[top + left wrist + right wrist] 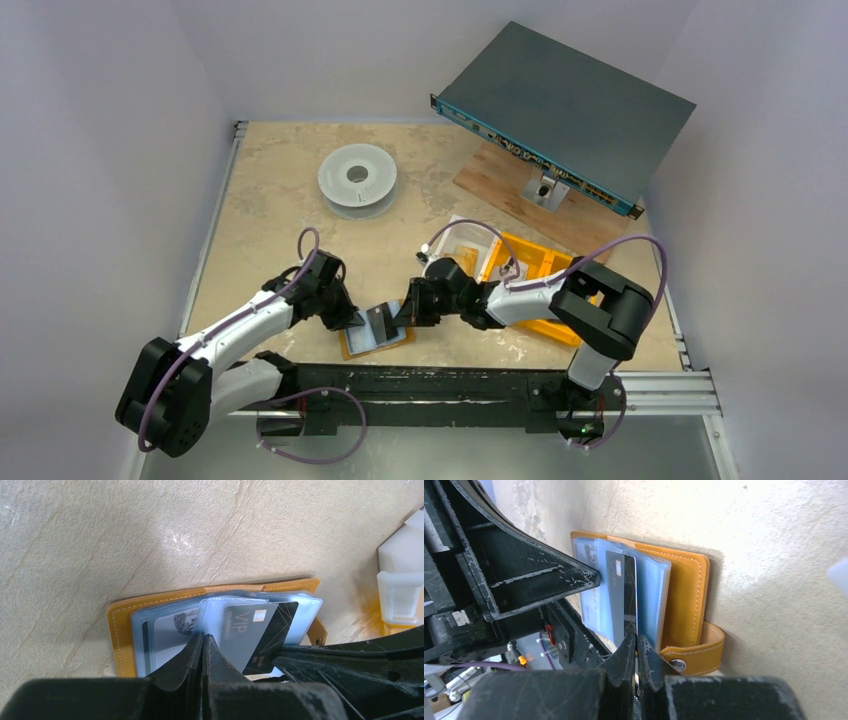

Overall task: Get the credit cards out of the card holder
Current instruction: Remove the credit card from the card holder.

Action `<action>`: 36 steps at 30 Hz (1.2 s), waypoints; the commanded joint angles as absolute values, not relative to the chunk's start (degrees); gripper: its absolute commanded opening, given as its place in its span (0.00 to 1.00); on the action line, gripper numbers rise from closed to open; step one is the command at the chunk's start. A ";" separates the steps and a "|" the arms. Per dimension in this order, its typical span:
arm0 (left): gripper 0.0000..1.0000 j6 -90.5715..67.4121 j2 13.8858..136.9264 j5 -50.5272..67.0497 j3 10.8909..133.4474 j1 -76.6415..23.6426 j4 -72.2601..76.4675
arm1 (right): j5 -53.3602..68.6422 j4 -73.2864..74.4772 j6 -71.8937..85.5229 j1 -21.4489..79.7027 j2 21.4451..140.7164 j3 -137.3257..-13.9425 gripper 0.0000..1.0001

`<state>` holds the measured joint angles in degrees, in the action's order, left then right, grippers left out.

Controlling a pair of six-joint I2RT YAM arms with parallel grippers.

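Left claw [203,647]: fingers together, nipped on the clear sleeves left of the card, apparently as an anchor so the holder cannot slide when you pull. Card holder [120,635]: lies open and flat on the surface [280,200], mustard cover down, between the two arms and just beside the near rail. Its sleeves fan upward and its strap tab [704,650] curls free at the right end. Dark card [260,630]: one item, marked VIP, partly out of its sleeve and tilted, with a corner toward the right arm. Right claw [636,652]: fingers pressed together on that card's lower edge, placed to draw it along the sleeve's opening. Room: you have bare surface beyond the holder's far edge, and the white spool [357,180] is well apart. The orange bin [540,262] sits close behind the right forearm, so judge the withdrawal path there as the tight side.
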<state>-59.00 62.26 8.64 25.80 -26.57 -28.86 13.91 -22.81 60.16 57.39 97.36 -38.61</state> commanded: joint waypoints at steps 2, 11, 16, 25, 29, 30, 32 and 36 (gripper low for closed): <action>0.00 -58.19 64.24 4.15 24.15 -26.37 -32.48 | 10.41 -18.92 56.86 56.95 95.74 -40.43 0.05; 0.00 -57.85 64.42 4.47 24.16 -26.37 -32.31 | 14.06 -21.80 56.34 57.04 100.47 -42.44 0.34; 0.00 -57.84 64.41 4.57 24.04 -26.37 -32.13 | 15.23 -22.57 56.53 57.16 101.33 -43.36 0.26; 0.00 -57.29 65.70 4.33 24.75 -26.37 -32.57 | 15.38 -21.00 55.75 57.39 100.20 -43.91 0.00; 0.00 -56.91 66.72 4.38 25.06 -26.37 -32.56 | 12.58 -16.66 54.26 57.37 97.64 -43.95 0.00; 0.00 -56.87 66.90 4.44 25.05 -26.37 -32.51 | 12.02 -15.76 53.92 57.39 96.89 -43.88 0.00; 0.00 -56.78 67.22 4.40 25.18 -26.37 -32.57 | 11.28 -14.04 53.35 57.39 95.59 -43.69 0.00; 0.00 -56.74 67.24 4.45 25.27 -26.36 -32.64 | 9.80 -11.04 52.27 57.35 93.40 -43.59 0.00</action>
<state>-58.96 65.06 9.54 27.14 -26.57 -28.84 13.23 -16.14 55.18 57.41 96.64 -42.54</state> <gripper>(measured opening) 0.003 0.007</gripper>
